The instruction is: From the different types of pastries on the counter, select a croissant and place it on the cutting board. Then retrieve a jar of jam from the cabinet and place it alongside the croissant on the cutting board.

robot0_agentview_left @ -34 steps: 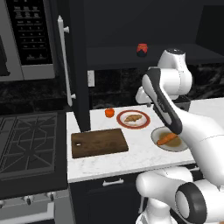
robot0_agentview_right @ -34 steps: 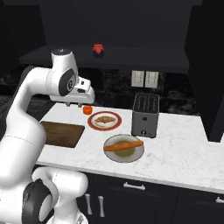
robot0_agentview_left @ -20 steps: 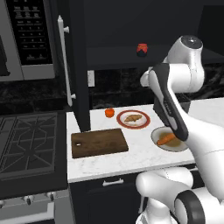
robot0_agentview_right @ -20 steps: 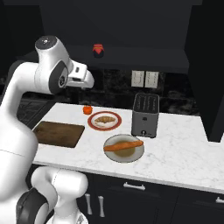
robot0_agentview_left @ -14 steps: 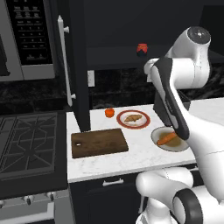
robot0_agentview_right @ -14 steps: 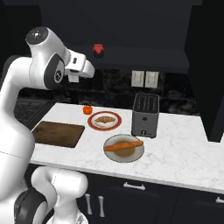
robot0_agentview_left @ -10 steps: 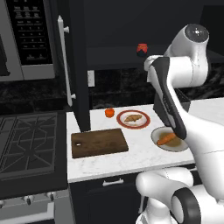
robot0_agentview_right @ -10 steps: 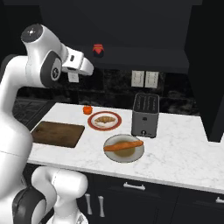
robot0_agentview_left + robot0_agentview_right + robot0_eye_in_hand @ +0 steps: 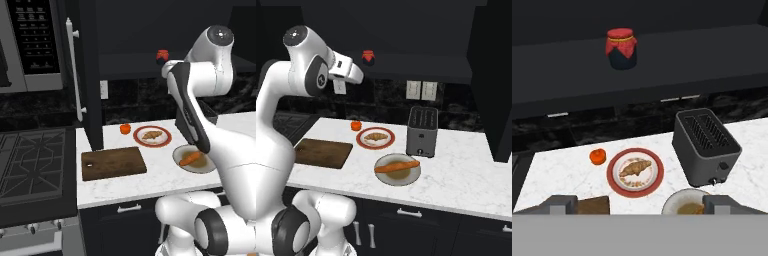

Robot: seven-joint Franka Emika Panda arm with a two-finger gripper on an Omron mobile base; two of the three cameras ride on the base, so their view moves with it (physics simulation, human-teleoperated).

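Hand view: small red-topped dark jar of jam (image 9: 621, 48) on the dark cabinet shelf, at 12 o'clock above the tan curved croissant (image 9: 635, 167) on its red-rimmed plate (image 9: 614, 182).
Left base view: dark brown wooden cutting board (image 9: 113, 162) lies bare near the white marble surface (image 9: 150, 183) front edge.
Gripper (image 9: 637, 204): fingers wide apart, holding nothing.

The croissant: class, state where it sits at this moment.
The croissant lies on a red-rimmed plate on the counter, not on the cutting board. In the hand view an orange-red round object sits to its left and the toaster to its right.
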